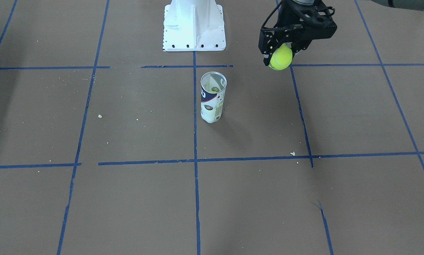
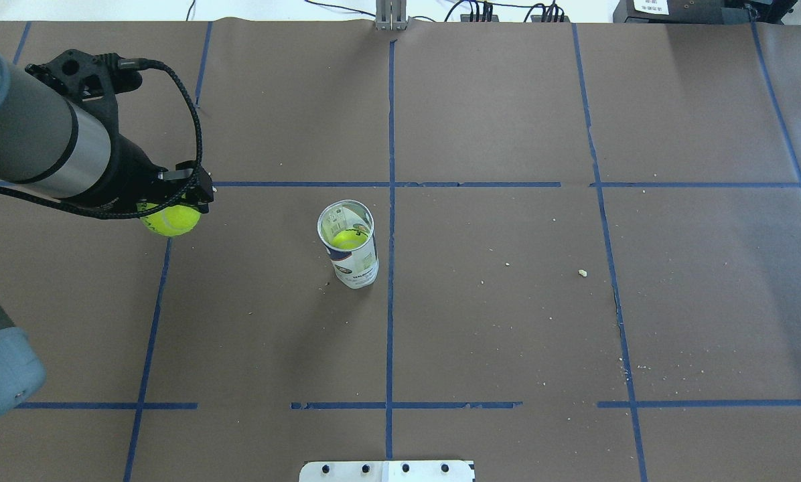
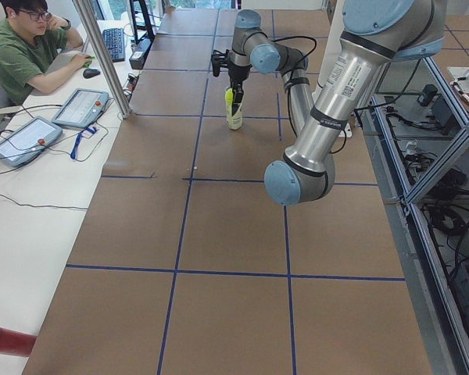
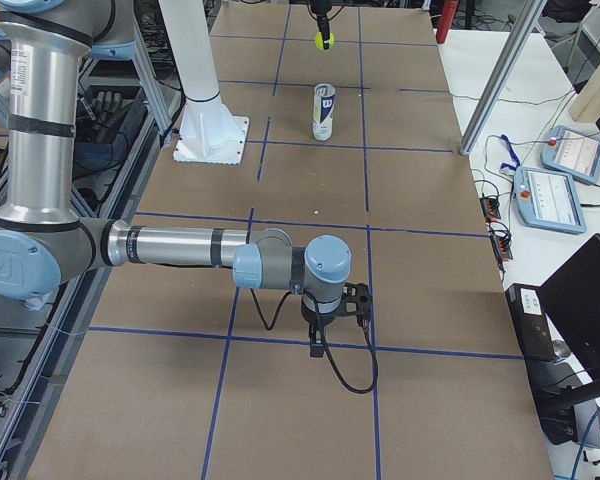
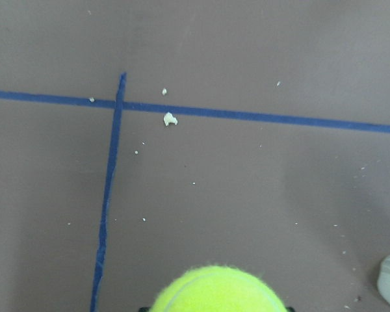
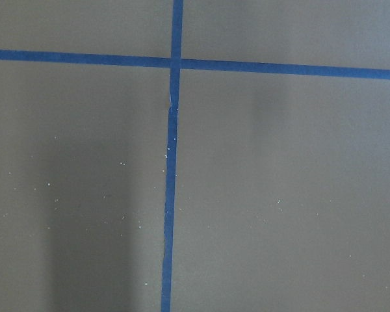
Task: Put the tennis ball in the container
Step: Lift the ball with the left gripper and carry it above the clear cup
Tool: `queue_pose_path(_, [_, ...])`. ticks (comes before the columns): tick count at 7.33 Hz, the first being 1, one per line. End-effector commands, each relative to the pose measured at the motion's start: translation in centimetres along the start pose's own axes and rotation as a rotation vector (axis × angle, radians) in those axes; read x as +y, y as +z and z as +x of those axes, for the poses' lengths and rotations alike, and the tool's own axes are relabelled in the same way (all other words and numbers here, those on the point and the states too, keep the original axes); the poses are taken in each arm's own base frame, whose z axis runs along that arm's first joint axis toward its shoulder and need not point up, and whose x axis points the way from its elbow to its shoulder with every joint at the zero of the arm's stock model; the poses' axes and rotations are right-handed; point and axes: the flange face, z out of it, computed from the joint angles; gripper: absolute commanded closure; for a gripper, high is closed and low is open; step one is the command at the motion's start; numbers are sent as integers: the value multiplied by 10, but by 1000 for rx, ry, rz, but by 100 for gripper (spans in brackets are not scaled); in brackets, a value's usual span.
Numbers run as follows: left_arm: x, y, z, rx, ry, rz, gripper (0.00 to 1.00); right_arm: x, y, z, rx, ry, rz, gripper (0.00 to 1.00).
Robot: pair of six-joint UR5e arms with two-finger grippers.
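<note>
My left gripper (image 1: 280, 52) is shut on the yellow-green tennis ball (image 1: 281, 58) and holds it above the table, off to the container's side. The overhead view shows that ball (image 2: 171, 220) well to the left of the container (image 2: 350, 249). The container (image 1: 213, 97) is a tall clear can with a white label and a navy band; it stands upright and open-topped near the table's middle. Another yellow ball (image 2: 347, 239) lies inside it. In the left wrist view, the held ball (image 5: 218, 290) fills the bottom edge. My right gripper (image 4: 325, 330) hangs low over the brown paper far from both; I cannot tell its state.
The white metal base (image 1: 194, 24) stands behind the can on the robot's side. Blue tape lines grid the brown paper, which has small crumbs (image 1: 292, 153) on it. An operator (image 3: 23, 47) sits at a side desk with tablets (image 3: 23, 139).
</note>
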Motion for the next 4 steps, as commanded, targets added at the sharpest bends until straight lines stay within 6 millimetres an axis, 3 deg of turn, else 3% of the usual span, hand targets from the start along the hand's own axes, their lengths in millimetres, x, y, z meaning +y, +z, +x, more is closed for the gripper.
queue_pose_path(1, [-2, 10, 54, 10, -65, -24, 91, 0, 0, 0, 0, 0, 0, 0])
queue_pose_path(3, [-2, 20, 110, -16, -102, -48, 90, 0, 0, 0, 0, 0, 0, 0])
queue_pose_path(4, [9, 25, 129, -33, -112, -69, 90, 0, 0, 0, 0, 1, -1, 0])
